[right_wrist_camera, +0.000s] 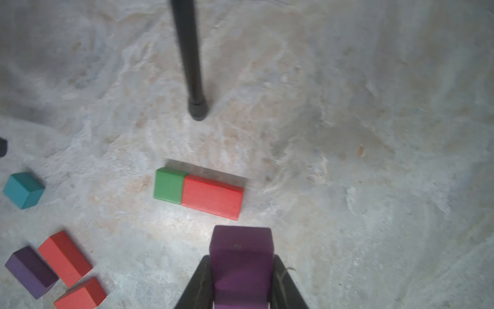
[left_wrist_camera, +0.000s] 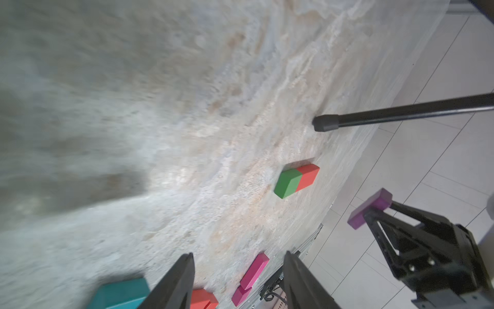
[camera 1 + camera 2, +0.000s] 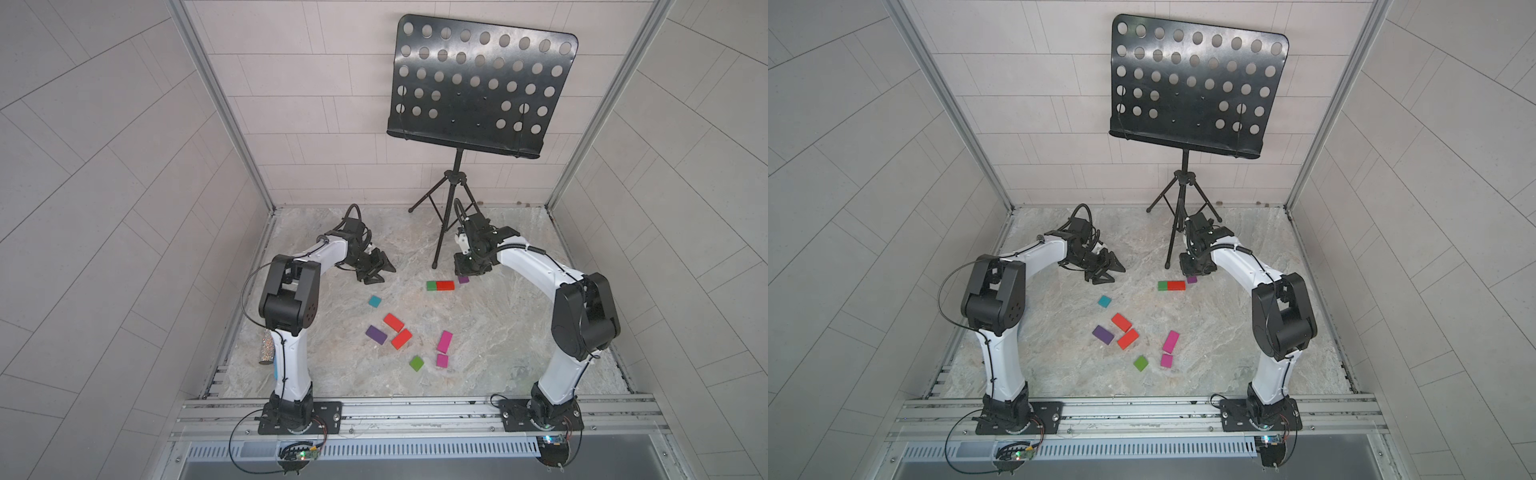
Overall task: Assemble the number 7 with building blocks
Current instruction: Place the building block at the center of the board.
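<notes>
- Clamping a small purple block (image 1: 240, 240), the right gripper (image 1: 240, 256) has its fingers (image 1: 197, 283) pressed on two opposite sides of it.
- That block is held in the air near the red end of the started bar and does not touch it. It is also seen in a top view (image 3: 463, 279).
- Left gripper (image 3: 384, 274): jaws apart, nothing between them, low over the marble tabletop (image 3: 519, 332), well left of the bar.
- The number 7 so far: green square (image 3: 431, 285) and red rectangle (image 3: 445, 285) touching end to end in one short flat bar. No stem.
- Loose blocks nearer the arm bases:
  - teal square (image 3: 375, 301)
  - two red rectangles (image 3: 394, 322) (image 3: 401, 338), corners nearly meeting
  - purple rectangle (image 3: 376, 335) beside them
  - magenta rectangle (image 3: 444, 341) with magenta square (image 3: 442, 360) just below it
  - second green square (image 3: 416, 363)
- Black music stand (image 3: 482, 87) at the back, with one tripod foot (image 1: 197, 109) resting near the bar.
- Glittery silver cylinder (image 3: 266, 351) at the table's left edge, partly behind the left arm.
</notes>
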Motion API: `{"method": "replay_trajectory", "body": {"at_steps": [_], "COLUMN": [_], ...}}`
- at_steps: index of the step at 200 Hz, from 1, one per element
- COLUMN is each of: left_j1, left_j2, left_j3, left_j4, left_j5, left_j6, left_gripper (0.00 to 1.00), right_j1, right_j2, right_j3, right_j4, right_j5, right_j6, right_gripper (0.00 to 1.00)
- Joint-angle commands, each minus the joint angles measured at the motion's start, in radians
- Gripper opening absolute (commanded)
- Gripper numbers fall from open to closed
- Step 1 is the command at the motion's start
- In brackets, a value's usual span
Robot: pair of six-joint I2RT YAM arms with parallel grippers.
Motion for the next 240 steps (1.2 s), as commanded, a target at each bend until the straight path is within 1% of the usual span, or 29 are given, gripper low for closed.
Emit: {"method": "replay_trajectory", "body": {"at_steps": [1,39,70,142,192,221,240], "left_j1": [-0.034,-0.078,-0.101,-0.109,-0.111,-0.112,-0.112], "left_j2": [0.034,0.064,0.071,0.076,0.076,0.076,0.078], "left_j3": [0.036,0.067,0.077,0.074,0.069,0.071,0.072], "left_j4": [-0.021,-0.022,-0.022,-0.022,-0.022,-0.021,-0.020], "left_j5": [0.006,0.011,0.005,-0.001,-0.002,-0.002,-0.001], "left_j6": [0.009,-0.003,-0.010,-0.017,-0.018,-0.018,-0.019], "left_gripper": [0.59,0.59,0.59,0.59,0.59,0.59,0.59], "right_j1": [-0.006,-0.006,-0.006,0.003,0.005,0.005,0.006], "right_j2": [0.014,0.064,0.102,0.156,0.179,0.183,0.188], "right_j3": [-0.031,-0.044,-0.035,-0.036,-0.032,-0.029,-0.027], "right_j4": [-0.048,-0.029,-0.025,-0.026,-0.026,-0.035,-0.038], "right_j5": [0.005,-0.006,-0.012,-0.024,-0.006,0.001,0.002], "right_j6": [0.066,0.116,0.131,0.139,0.143,0.141,0.140], "right_gripper": [0.24,0.24,0.24,0.25,0.25,0.29,0.35]}}
